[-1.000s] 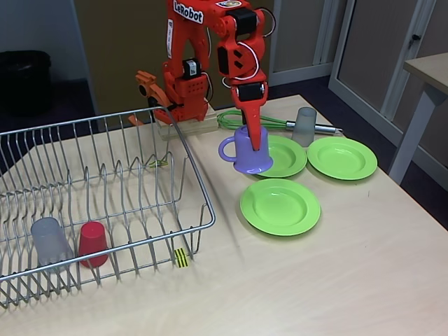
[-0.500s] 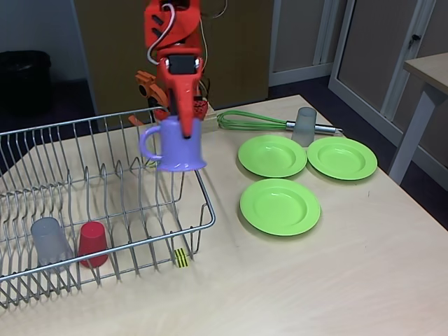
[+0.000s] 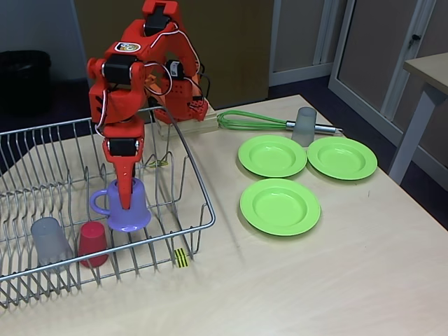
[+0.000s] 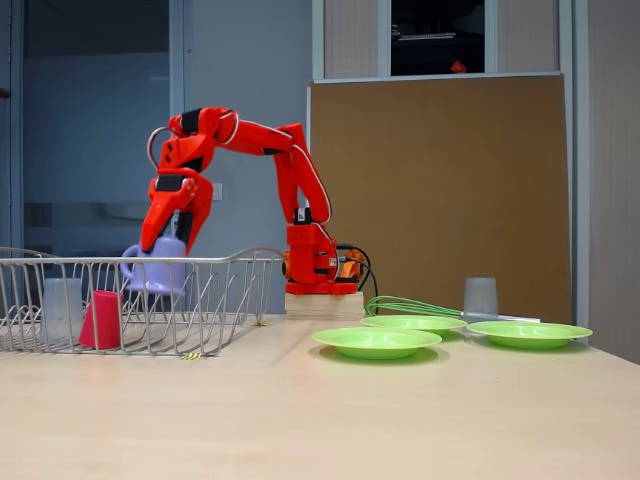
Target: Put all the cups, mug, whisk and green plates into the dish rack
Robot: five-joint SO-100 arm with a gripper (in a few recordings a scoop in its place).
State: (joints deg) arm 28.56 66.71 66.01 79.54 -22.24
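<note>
One mug (image 3: 123, 206) upside down, handle pointing left, claw (image 3: 127, 201) clamped on.

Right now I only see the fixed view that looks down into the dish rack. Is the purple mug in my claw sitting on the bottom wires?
Observer: It seems not. In a fixed view from table height, the mug hangs with its lower edge well above the base of the red cup, which stands on the floor of the dish rack.
Operator: But is it down inside the walls?
Observer: Partly. From the side, the lower part of the mug is below the top rim wire and the upper part pokes above it.
</note>
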